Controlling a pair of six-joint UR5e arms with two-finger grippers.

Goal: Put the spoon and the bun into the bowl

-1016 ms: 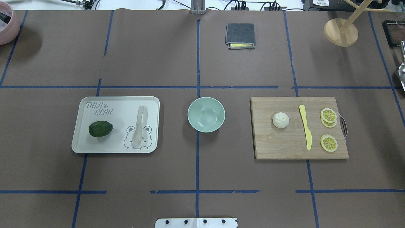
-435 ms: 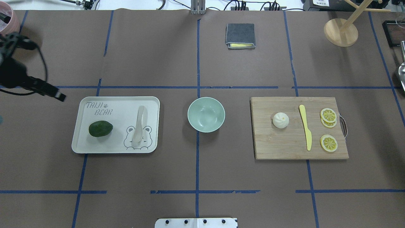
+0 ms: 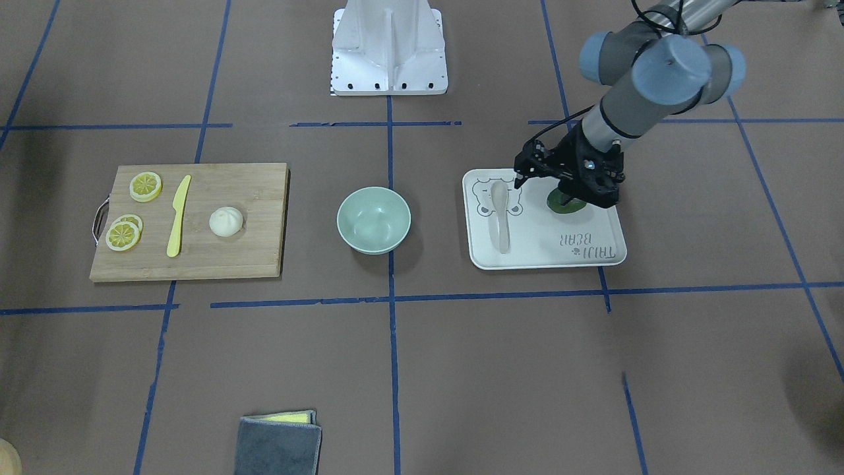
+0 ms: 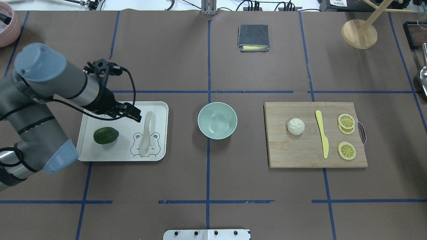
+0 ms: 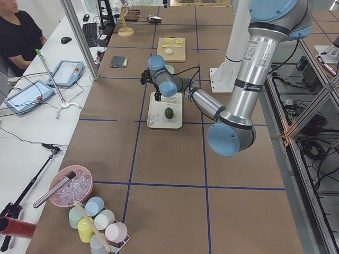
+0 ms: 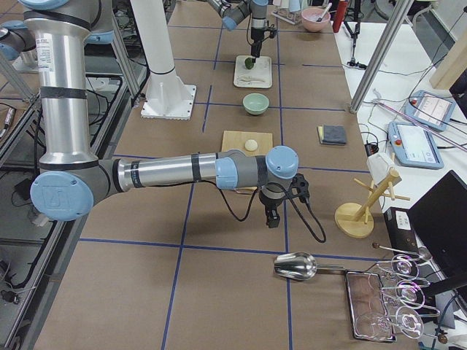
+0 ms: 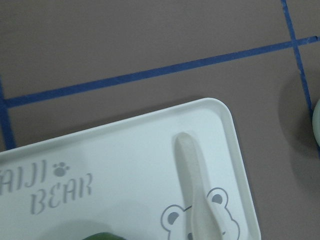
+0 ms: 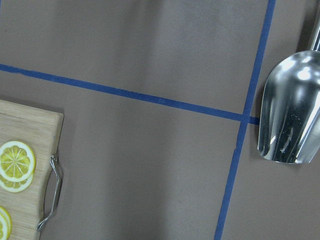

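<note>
Overhead view: left gripper (image 4: 134, 115) is hovering over the glossy white tray (image 4: 100, 155), jaw state indiscernible. The smooth off-white spoon (image 4: 146, 131) is lying there, at nine o'clock of the round mint bowl (image 4: 217, 120). The pleated bun (image 4: 296, 126) is resting on the wooden board (image 4: 300, 153) at three o'clock. Right gripper (image 6: 271, 217): jaw state likewise indiscernible.

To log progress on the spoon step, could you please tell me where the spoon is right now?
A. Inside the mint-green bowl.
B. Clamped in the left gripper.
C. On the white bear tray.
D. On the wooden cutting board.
C: the spoon lies flat on the white tray, its scoop over the bear drawing, and the bowl is empty.
</note>
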